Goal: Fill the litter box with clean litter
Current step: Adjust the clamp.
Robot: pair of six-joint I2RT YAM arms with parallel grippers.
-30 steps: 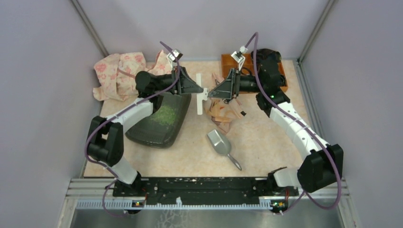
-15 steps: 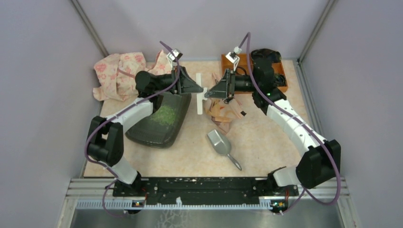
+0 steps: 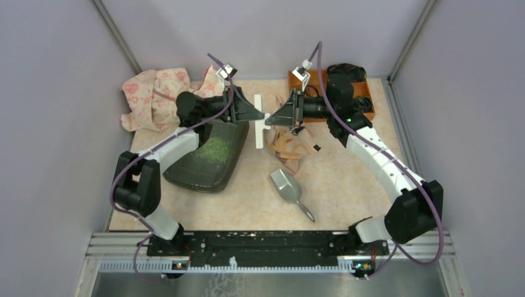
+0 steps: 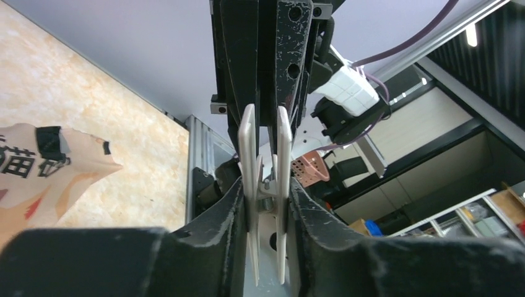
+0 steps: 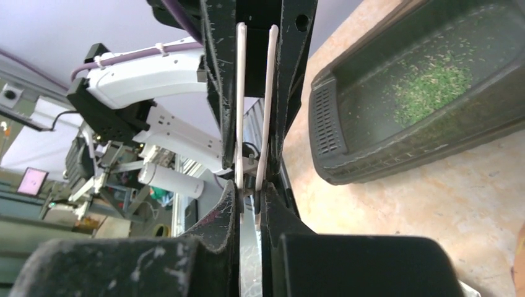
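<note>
The dark litter box [image 3: 192, 173] lies left of centre, and a patch of green clean litter [image 3: 215, 148] lies in its middle. In the right wrist view the litter box [image 5: 347, 154] and its litter [image 5: 433, 86] show at upper right. A white clip [image 3: 259, 133] hangs above the table between the two arms. My left gripper [image 3: 260, 116] is opening at it from the left. From the right, my right gripper [image 3: 271, 119] is shut on the same clip [image 5: 240, 93]. A peach-pink printed bag [image 3: 291, 145] lies below them.
A grey metal scoop [image 3: 288, 187] lies on the table near the middle. An orange organiser tray [image 3: 365, 93] stands at the back right. A pink floral cloth [image 3: 155, 96] is bunched at the back left. Walls enclose the table on three sides.
My right gripper has moved a little left and shut on the white clip. The left arm has stayed in place, its gripper opening at the clip.
</note>
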